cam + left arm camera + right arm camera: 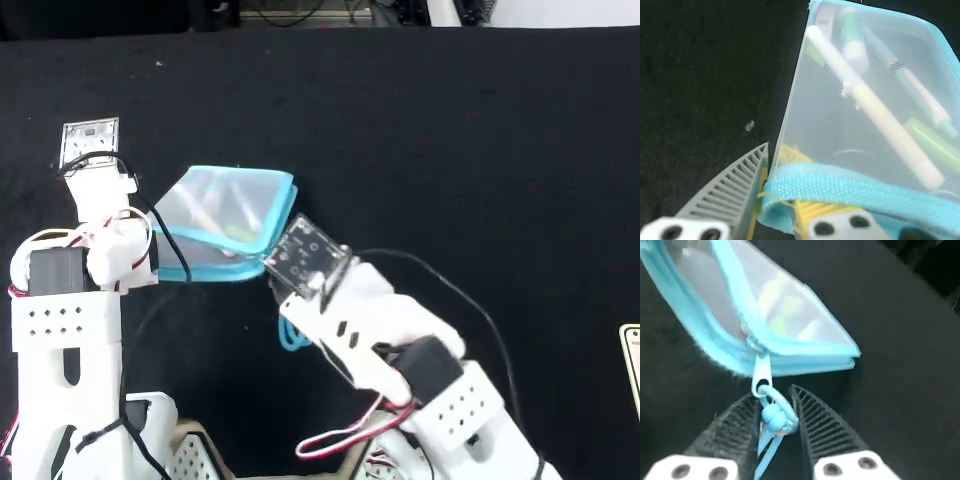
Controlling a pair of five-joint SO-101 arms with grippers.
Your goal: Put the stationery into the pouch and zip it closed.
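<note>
left gripper (pixel 777 167) pinches the pouch (pixel 865 100) corner at the zipper tape, likely anchoring it against the pull. pens (pixel 875 115) lie inside, beyond its fingertips. right gripper (pixel 774 400) is pressed onto the pull cord (pixel 776 417), slider (pixel 760 375) just ahead of its tips. pouch spans between both grippers over the worktop (pixel 450 120). judged step: zipping.
</note>
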